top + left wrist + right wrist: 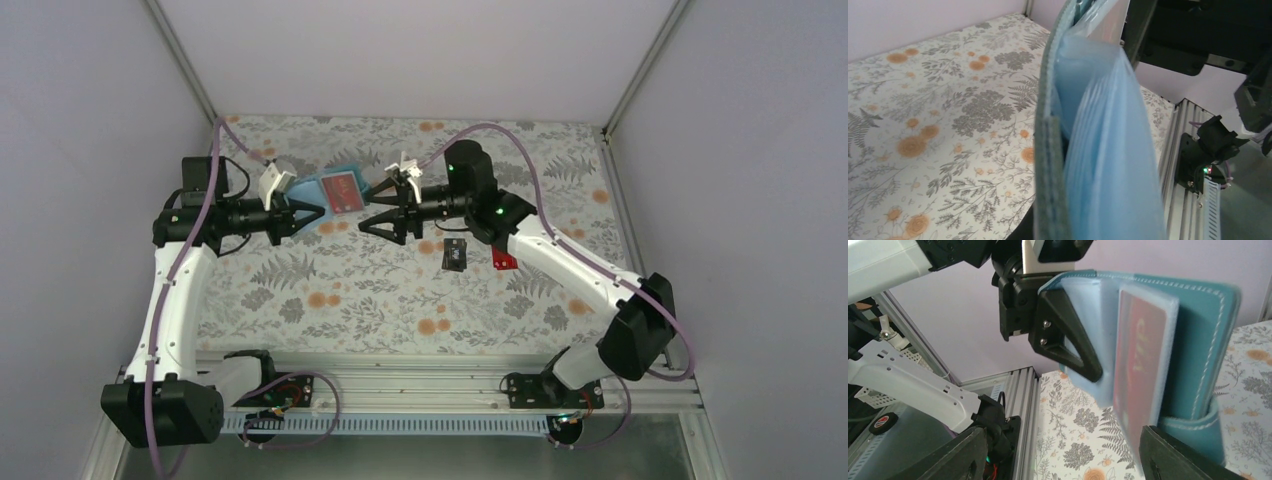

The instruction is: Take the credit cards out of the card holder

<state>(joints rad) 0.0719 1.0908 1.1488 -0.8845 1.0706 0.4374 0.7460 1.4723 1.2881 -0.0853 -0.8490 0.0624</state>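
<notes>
Landmark: card holder (322, 184), teal outside and lighter blue inside, is held open and up off the flowered cloth (350, 290), over the far part of the counter.

Left claw (312, 213): clamped tight on the card holder's left flap. From the right wrist view, one black finger (1068, 340) can be seen pressed flat on the pale blue inner face.

Right claw (372, 212): jaws spread wide, nothing gripped. It's moving just right of the card holder with the tips near its right edge. Whether a tip touches the holder's lower corner can't be told from its own camera.

Reddish card (341, 190): tucked into a see-through pocket of the card holder, so it's not out yet. It's seen standing on its short end in the right wrist view, a bit blurred.

Black card (455, 255): laid flat on the cloth, right of the card holder and nearer the arm bases, well apart from it.

Red card (503, 261): also on the cloth, farther right of the card holder than the black one, partly hidden by the right arm.

Left wrist view: the card holder is seen edge-on and very close. The teal cover edge and the stacked pale blue sleeves can be made out, all a bit fuzzy.
</notes>
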